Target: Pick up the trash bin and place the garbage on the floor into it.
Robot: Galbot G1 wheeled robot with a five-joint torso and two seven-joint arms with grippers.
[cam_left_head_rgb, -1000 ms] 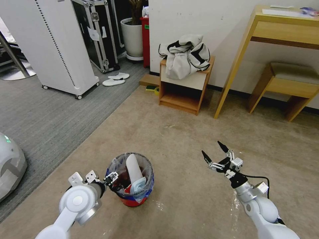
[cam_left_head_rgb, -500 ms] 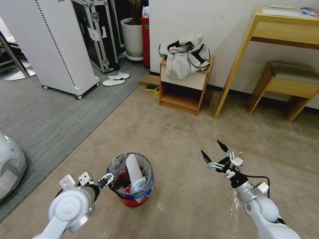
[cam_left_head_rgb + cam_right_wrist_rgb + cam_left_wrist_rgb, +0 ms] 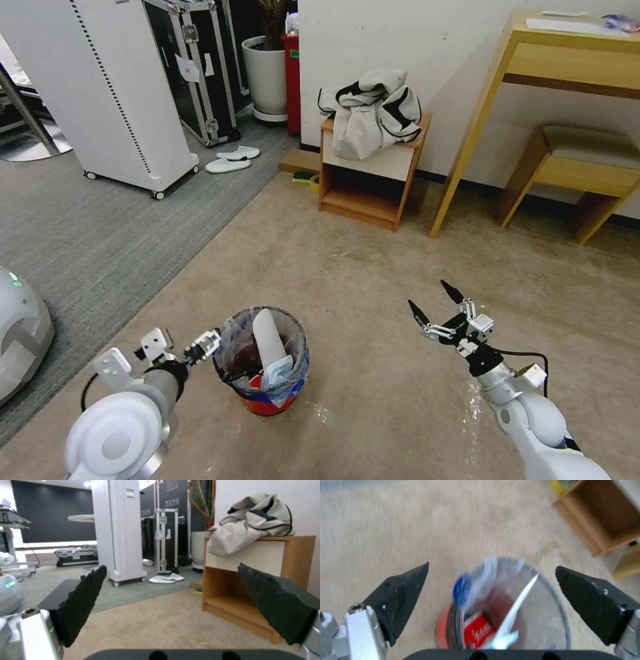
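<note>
Fingers apart on left gripper point(image 3: 208, 341), beside small red plastic trash bin point(image 3: 267, 397) stuffed with garbage point(image 3: 270, 350); right gripper point(image 3: 437, 308) spread, idle. Looks like wrap-up.

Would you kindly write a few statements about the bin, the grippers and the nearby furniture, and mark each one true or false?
1. The trash bin stands upright on the beige carpet. True.
2. The left gripper is clamped on the bin's rim. False: its fingers are spread open beside the bin, clear of the rim.
3. The right gripper holds a red wrapper. False: it is open and holds nothing, above the carpet to the bin's right.
4. A white slipper sticks up out of the bin. True.
5. A jacket lies on the wooden cabinet. True.
</note>
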